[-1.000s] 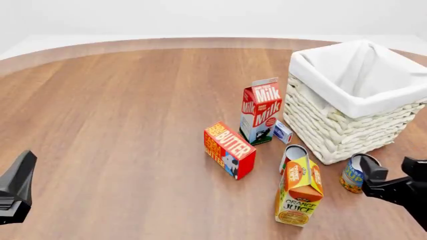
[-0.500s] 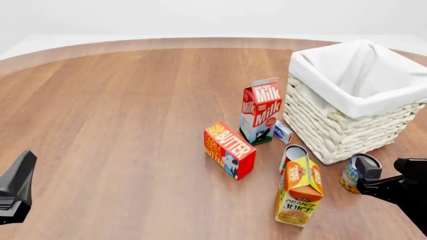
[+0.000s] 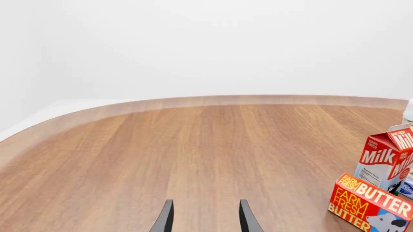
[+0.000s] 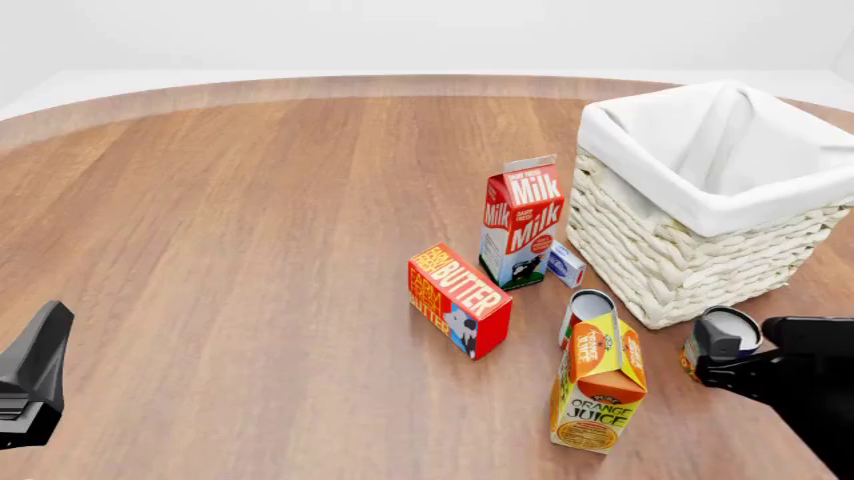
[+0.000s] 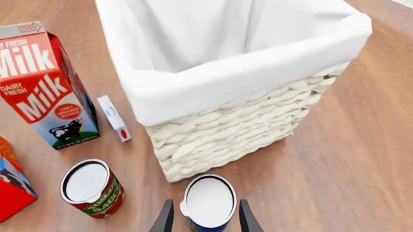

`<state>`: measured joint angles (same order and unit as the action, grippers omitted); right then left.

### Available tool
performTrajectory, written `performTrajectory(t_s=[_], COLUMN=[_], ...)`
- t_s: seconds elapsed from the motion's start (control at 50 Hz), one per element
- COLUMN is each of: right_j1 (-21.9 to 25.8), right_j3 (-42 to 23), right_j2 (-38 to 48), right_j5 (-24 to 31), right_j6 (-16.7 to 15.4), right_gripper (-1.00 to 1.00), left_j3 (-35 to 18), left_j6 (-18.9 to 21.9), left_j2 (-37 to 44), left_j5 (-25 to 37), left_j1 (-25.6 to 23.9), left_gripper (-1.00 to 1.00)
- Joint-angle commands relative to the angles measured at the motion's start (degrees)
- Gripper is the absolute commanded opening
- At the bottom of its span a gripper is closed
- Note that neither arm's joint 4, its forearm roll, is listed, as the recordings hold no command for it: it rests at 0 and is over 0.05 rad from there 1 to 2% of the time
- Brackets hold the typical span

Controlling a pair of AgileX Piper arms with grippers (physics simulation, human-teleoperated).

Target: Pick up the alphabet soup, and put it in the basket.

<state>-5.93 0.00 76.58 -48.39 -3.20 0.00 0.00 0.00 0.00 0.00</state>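
The alphabet soup (image 4: pixel 730 322) stands upright just in front of the basket (image 4: pixel 667 262), near the table's right front. Only its silvery-white top and a sliver of its side show there. My right gripper (image 4: pixel 727 352) is open and low at the can. In the right wrist view the can's top (image 5: pixel 208 199) lies between the two open fingers of the gripper (image 5: pixel 206 220), with the basket wall (image 5: pixel 239 126) just beyond. My left gripper (image 4: pixel 34 385) is open and empty at the front left, far from the objects, and it also shows in the left wrist view (image 3: pixel 204 221).
A red-and-white can (image 4: pixel 583 308) and an orange juice carton (image 4: pixel 598 385) stand just left of the soup. A milk carton (image 4: pixel 523 222), a butter box (image 4: pixel 457 300) and a small white box (image 4: pixel 566 264) stand left of the basket.
My right gripper has moved left and forward onto the soup can, so its fingers now straddle the can and cover more of it. The left arm has not moved.
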Motion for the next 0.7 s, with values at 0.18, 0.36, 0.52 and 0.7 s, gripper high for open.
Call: performTrajectory(t_s=[0.18, 0.36, 0.52, 0.7], right_j1=[-0.79, -0.84, -0.72, -0.7], right_j3=[0.0, 0.0, 0.0, 0.0], right_j2=[24.0, 24.48, 25.95, 27.12], right_j5=[-20.46, -20.74, -21.43, -21.49], right_j6=[0.33, 0.28, 0.44, 0.63], right_gripper=[1.0, 1.0, 1.0, 1.0], left_j3=[0.0, 0.0, 0.0, 0.0], left_j6=[0.0, 0.0, 0.0, 0.0], left_j2=[0.0, 0.0, 0.0, 0.0], left_j5=[0.0, 0.0, 0.0, 0.0], left_j1=[0.0, 0.0, 0.0, 0.0], left_gripper=[1.0, 1.0, 1.0, 1.0])
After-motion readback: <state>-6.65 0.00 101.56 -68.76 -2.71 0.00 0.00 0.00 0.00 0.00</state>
